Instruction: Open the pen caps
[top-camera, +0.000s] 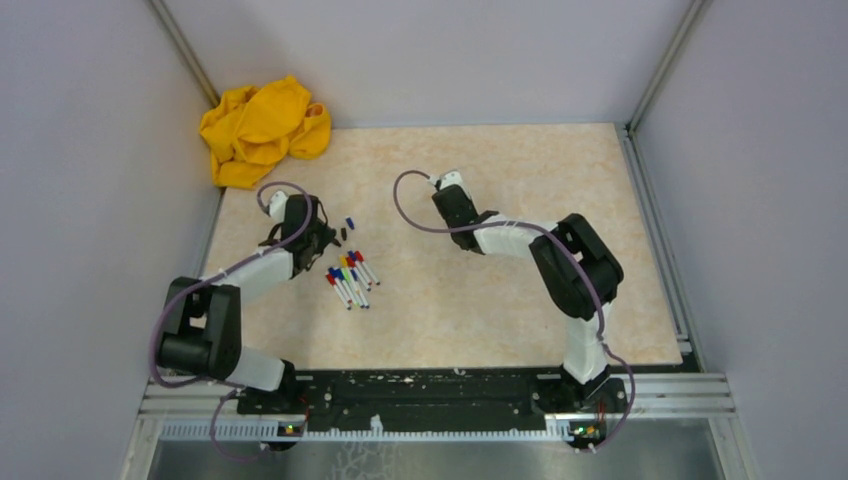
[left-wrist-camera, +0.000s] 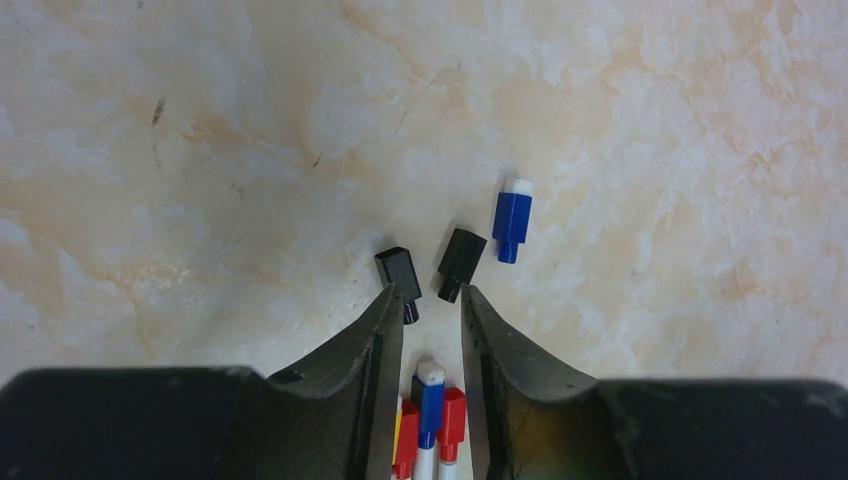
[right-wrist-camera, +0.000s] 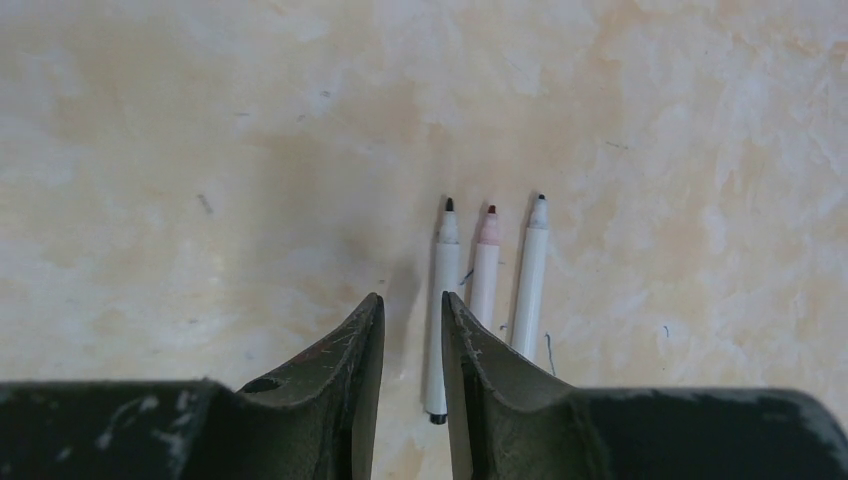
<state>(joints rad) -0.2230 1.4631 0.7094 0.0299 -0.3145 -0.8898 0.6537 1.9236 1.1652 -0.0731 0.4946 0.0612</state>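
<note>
Top cam sits high behind arm bases (top-camera: 420, 400), looking down on whole bench (top-camera: 480, 300). Wrist cams look down past own jaws, v. close; left wrist & top share the loose blue cap (left-wrist-camera: 512, 222).

Lab robot cell: grey wall panels (top-camera: 90, 120), aluminium rails (top-camera: 680, 395), marbled tabletop (top-camera: 480, 310).

Enclosure, as I see it on the overhead feed.
Beige marbled tabletop (top-camera: 480, 310); plain grey walls (top-camera: 90, 120) on three sides; aluminium rails (top-camera: 680, 398) along the near edge; light even and diffuse.
</note>
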